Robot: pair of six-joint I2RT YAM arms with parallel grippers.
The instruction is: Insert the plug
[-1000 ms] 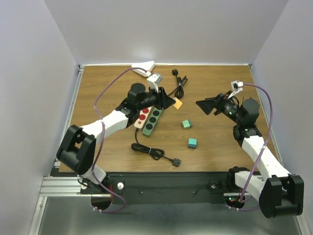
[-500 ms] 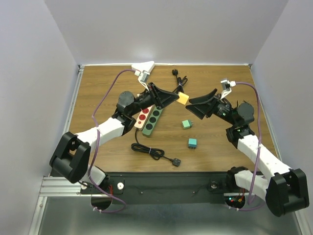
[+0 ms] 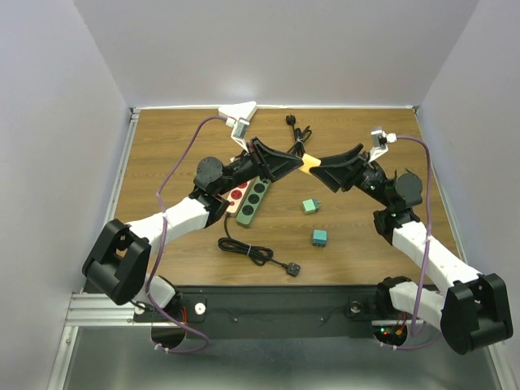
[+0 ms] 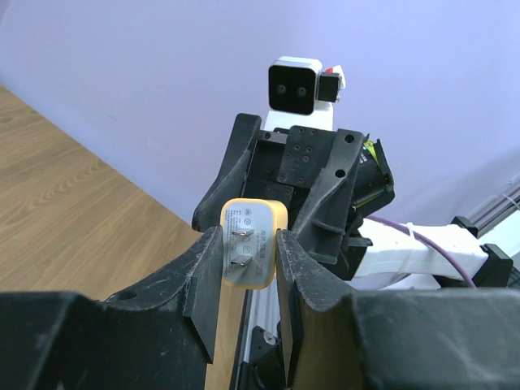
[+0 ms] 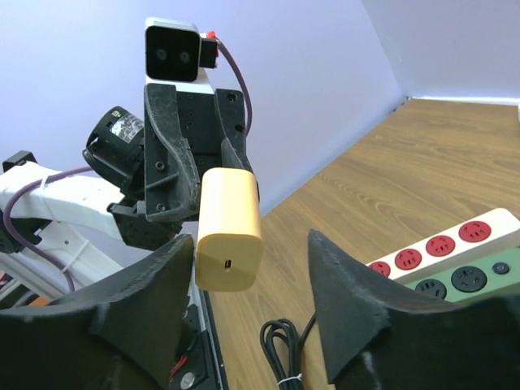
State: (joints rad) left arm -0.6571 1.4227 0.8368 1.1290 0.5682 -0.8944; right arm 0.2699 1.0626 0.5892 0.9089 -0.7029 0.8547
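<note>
"Where was the plug?"

"Held up off the worktop [image 3: 357, 236], over the middle and towards the far side. The yellow plug [image 3: 307, 165] sat clenched in the left tool [image 3: 301, 165], with one finger pressed on each flat side. In the left wrist view its two metal prongs pointed back at that camera."

"And the other arm?"

"The right tool [image 3: 319, 172] was closing, its fingers [image 5: 138, 301] still partly open, and it faced the left one tip to tip. From the right wrist camera, the plug's port end lay between those two fingers, closer to the left one. I could not tell whether either finger touched it, because depth was hard to judge there."

"What about the power strip?"

"The power strip [image 3: 248, 197] lay flat on the worktop, left of centre, with its far end under the left arm's wrist (red sockets down its left side, dark ones in a green body on its right). It was apart from the plug, lower and nearer."

"Anything else down there?"

"Two teal adapters [image 3: 309, 206] sat right of the strip, one nearer than the other. A coiled black cable [image 3: 252, 252] lay on the near side of the strip. A second black cable [image 3: 299, 134], bundled, rested by the far edge, and left of it was a white triangular piece [image 3: 238, 110]."
</note>
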